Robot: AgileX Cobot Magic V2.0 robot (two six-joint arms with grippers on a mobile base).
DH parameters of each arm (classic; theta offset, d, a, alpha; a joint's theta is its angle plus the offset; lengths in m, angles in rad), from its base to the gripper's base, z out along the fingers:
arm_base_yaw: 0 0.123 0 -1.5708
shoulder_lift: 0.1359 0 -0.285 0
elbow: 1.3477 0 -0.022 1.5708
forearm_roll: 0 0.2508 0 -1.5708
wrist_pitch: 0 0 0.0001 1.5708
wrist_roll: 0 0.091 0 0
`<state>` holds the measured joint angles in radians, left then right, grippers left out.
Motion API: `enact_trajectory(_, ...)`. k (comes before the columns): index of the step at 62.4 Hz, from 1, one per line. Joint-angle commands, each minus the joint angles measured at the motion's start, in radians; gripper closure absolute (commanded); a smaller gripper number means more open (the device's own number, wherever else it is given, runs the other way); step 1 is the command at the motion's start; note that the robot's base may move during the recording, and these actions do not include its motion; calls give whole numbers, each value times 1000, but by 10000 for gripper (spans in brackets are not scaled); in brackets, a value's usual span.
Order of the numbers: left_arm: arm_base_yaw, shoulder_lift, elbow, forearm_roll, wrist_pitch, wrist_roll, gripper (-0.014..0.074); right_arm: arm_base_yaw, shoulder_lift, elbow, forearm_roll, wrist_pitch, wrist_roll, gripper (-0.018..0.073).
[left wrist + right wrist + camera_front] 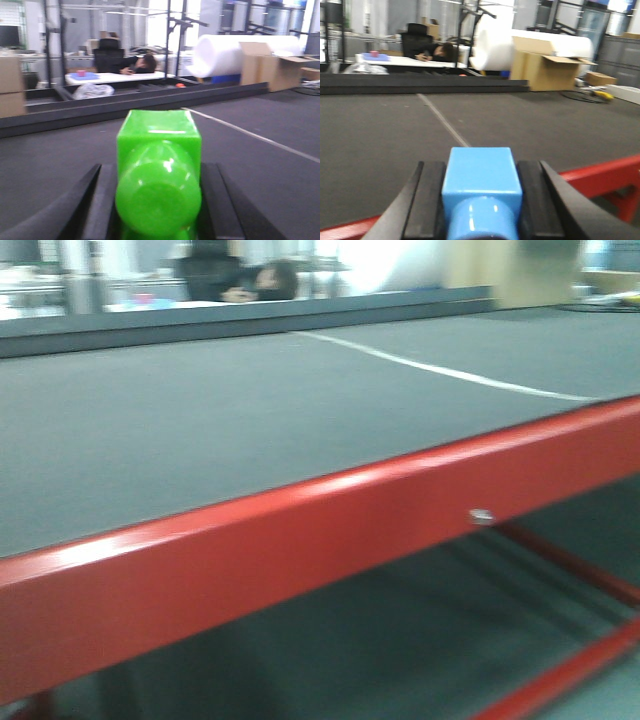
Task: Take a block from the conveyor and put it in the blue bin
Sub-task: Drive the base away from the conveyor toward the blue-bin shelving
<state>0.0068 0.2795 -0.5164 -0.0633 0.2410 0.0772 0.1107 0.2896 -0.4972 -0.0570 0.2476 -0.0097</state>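
The left pincer (pixel 158 172) gripped a green block (pixel 159 135), the right pincer (pixel 481 170) a blue block (pixel 481 177), over the conveyor (pixel 200 420); no bin showed, so its direction was unclear.

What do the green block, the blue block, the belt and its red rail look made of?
The green block: likely glossy moulded plastic, bright highlights on its rounded end. The blue block: seemingly plastic too, flat top matte, rounded end shiny. The belt: dark grey, matte, fabric or rubber; no glare. The red rail: probably painted metal, glossy streaks, a small fastener.
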Motion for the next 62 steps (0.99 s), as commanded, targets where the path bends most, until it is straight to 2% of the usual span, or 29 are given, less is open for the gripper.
enact_trajectory(1,-8,-4,-2,-2,-19,-2,708,2,-4,-4,-7,-23,-3,721)
enact_trajectory(62,-8,-4,-2,-2,-19,-2,708,2,-4,-4,-7,-23,-3,721)
